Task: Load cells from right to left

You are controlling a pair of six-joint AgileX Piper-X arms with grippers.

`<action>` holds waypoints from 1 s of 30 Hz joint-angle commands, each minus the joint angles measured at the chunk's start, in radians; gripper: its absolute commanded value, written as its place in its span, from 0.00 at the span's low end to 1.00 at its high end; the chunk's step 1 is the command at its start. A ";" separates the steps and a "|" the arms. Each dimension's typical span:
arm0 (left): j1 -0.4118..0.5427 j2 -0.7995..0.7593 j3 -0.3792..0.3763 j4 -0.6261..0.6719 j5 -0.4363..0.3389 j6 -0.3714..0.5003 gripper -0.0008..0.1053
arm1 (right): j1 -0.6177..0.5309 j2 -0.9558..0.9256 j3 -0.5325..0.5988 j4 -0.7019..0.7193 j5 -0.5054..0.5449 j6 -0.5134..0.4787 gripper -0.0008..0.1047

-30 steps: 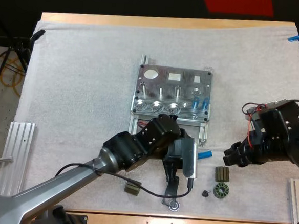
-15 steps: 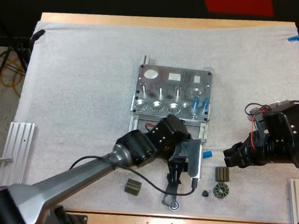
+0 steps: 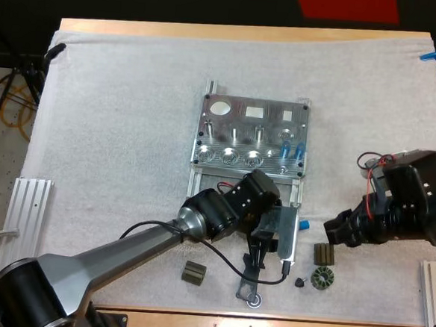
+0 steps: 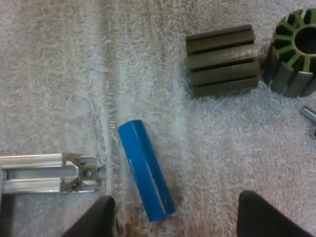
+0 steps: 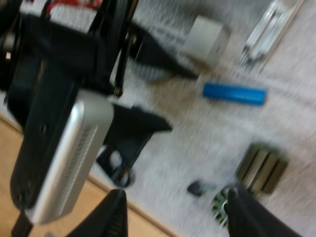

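My left gripper (image 4: 177, 217) is spread, its black fingers flanking a smooth blue cylinder (image 4: 145, 170) on the fuzzy mat (image 4: 59, 74), just off the metal rail (image 4: 49, 173). Rightwards, across bare mat, sit a ribbed olive block (image 4: 222, 60) and a toothed ring (image 4: 294, 54). My right gripper (image 5: 177, 212) is spread and empty.

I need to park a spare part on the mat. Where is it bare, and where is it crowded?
Bare: the mat left of the metal fixture, the strip beyond its far side, and the far right corner. Crowded: the near side, where the left gripper, right gripper, blue cylinder and dark parts cluster.
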State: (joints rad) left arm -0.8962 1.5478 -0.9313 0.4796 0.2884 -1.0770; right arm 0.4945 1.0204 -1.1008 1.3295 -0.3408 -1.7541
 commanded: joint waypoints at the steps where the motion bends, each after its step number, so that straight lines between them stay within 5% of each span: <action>1: -0.005 0.004 -0.005 -0.016 0.008 0.005 0.50 | -0.003 -0.005 0.025 0.015 -0.030 0.001 0.44; 8: -0.005 0.037 -0.005 -0.043 0.008 0.005 0.50 | -0.003 -0.058 0.122 -0.038 -0.045 0.024 0.44; 17: -0.005 0.097 -0.005 -0.086 -0.091 0.005 0.50 | -0.003 -0.089 0.125 -0.038 -0.045 0.030 0.44; 30: -0.005 0.167 -0.005 -0.119 -0.106 0.005 0.50 | -0.003 -0.093 0.125 -0.038 -0.045 0.030 0.44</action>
State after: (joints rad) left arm -0.8981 1.6997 -0.9359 0.3432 0.2057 -1.0702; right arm 0.4945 0.9366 -0.9774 1.2943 -0.3736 -1.7267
